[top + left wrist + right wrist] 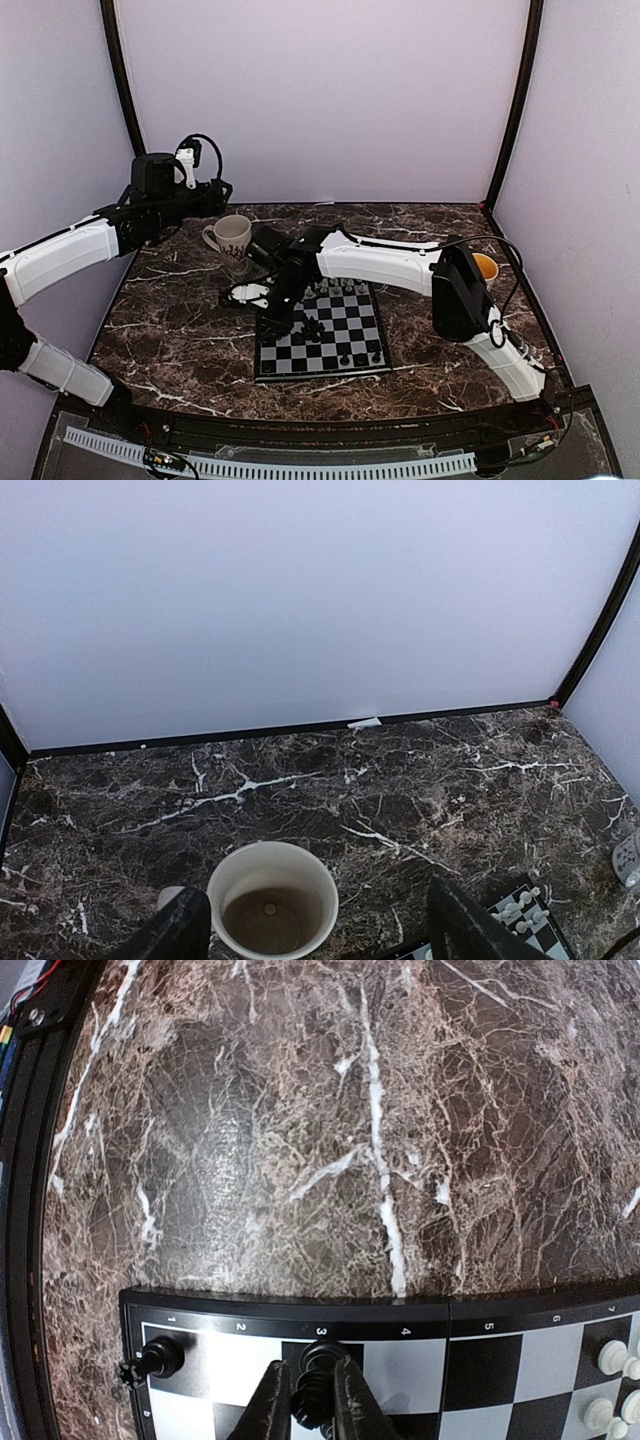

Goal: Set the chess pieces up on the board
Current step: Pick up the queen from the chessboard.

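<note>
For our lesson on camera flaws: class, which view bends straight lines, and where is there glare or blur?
Right wrist view: the board edge bows, fisheye-like, and the table shows a sheen; left wrist view: the fingers are dark and soft; top view: the pieces are too small to tell apart.

Top cam sits high at the near edge looking down over the whole bench (pixel 170 330), left wrist cam hovers above the mug (pixel 272 900) facing the back wall (pixel 300 600), right wrist cam's nearly on the board (pixel 480 1360) edge, and all three catch board.
</note>
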### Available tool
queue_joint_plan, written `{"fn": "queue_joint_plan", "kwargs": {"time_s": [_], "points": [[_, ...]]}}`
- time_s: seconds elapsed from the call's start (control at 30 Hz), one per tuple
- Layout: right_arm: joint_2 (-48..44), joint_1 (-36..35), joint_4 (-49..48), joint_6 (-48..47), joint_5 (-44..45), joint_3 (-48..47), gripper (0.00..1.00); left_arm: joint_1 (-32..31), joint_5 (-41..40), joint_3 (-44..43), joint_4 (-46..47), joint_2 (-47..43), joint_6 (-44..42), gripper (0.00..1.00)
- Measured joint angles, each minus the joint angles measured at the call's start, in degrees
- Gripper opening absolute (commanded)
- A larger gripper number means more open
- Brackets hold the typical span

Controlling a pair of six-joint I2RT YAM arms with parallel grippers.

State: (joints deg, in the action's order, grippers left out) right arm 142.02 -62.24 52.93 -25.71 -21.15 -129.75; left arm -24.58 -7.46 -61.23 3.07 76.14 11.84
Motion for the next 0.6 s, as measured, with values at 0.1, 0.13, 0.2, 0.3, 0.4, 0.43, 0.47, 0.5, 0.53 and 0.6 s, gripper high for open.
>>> {"fn": "queue_joint_plan", "kwargs": {"time_s": [0.1,0.13,0.2,0.3,0.4,0.43,0.47,0.5,0.53,0.6], "points": [[0.00,0.00,0.02,0.11,0.00,0.00,0.10,0.00,0.07,0.00,0.00,0.07,-0.02,0.76],[-0.02,0.00,0.02,0.11,0.00,0.00,0.10,0.00,0.13,0.00,0.02,0.09,-0.02,0.76],[-0.07,0.00,0.02,0.11,0.00,0.00,0.09,0.00,0.17,0.00,0.00,0.11,-0.02,0.76],[-0.42,0.00,0.02,0.13,-0.07,0.00,0.09,0.00,0.22,0.00,0.00,0.26,-0.02,0.76],[-1.97,0.00,-0.09,0.20,-0.68,0.17,0.08,0.00,0.44,0.00,0.00,0.57,-0.02,0.76],[-2.82,0.00,-0.11,0.28,-0.92,0.44,0.08,0.00,0.57,0.00,0.00,0.70,-0.02,0.76],[-3.93,0.00,-0.13,0.33,-1.20,0.81,0.08,0.00,0.61,0.00,0.00,0.83,-0.02,0.76],[-4.90,0.00,-0.17,0.33,-1.36,1.14,0.09,0.00,0.68,0.00,-0.02,0.94,-0.02,0.76],[-6.29,0.00,-0.20,0.35,-1.64,1.68,0.08,0.00,0.83,0.00,-0.02,1.05,-0.02,0.76],[-9.11,0.00,-0.50,0.33,-1.90,3.06,0.08,0.00,1.07,0.00,-0.04,1.25,-0.02,0.76]]}}
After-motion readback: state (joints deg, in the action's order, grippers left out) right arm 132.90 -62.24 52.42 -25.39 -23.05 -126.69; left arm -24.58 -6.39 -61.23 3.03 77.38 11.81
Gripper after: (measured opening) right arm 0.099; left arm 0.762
